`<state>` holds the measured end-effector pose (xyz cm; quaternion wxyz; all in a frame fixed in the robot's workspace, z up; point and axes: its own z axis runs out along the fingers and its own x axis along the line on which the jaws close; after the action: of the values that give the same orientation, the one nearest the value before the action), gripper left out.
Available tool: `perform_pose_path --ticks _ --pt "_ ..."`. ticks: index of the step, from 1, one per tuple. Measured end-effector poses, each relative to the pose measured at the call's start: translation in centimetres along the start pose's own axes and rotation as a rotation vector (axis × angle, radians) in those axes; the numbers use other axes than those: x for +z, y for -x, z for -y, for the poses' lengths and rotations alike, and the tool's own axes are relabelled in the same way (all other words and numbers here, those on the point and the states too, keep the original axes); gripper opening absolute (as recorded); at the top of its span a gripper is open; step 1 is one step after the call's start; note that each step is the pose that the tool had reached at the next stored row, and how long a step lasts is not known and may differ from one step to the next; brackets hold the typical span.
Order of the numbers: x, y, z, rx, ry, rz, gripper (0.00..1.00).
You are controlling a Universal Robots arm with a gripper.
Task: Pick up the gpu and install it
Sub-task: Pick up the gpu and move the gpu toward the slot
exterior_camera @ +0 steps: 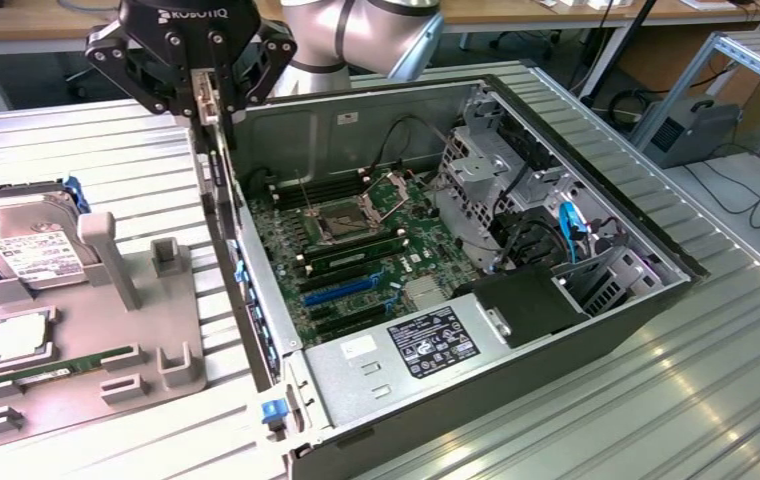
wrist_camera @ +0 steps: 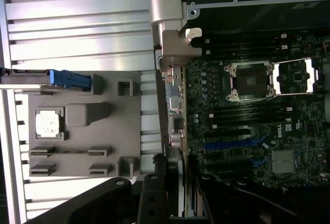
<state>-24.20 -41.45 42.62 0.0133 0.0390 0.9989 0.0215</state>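
My gripper (exterior_camera: pixel 211 98) hangs at the top of the exterior view, shut on the gpu (exterior_camera: pixel 220 170). The gpu is a thin dark card seen edge-on, hanging straight down from the fingers along the case's wall on the exterior view's left. In the wrist view the gpu (wrist_camera: pixel 175 105) runs away from the gripper (wrist_camera: pixel 175 203), toward the case's silvery corner. It sits over the edge of the motherboard (wrist_camera: pixel 247 121), beside the blue expansion slots (wrist_camera: pixel 232 144). Whether the card touches the board or the case I cannot tell.
The open computer case (exterior_camera: pixel 594 330) lies on a ribbed metal table, with a CPU socket (exterior_camera: pixel 351 217), drive cages and cables inside. On the exterior view's left a grey holder tray (exterior_camera: pixel 73 390) carries a hard drive (exterior_camera: pixel 27 250), a CPU chip (exterior_camera: pixel 20 340) and a green RAM stick (exterior_camera: pixel 67 365).
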Motion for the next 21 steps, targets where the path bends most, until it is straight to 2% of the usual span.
perform_pose_path --ticks 21 --pt "0.06 2.0 -0.16 0.000 0.0000 0.0000 0.27"
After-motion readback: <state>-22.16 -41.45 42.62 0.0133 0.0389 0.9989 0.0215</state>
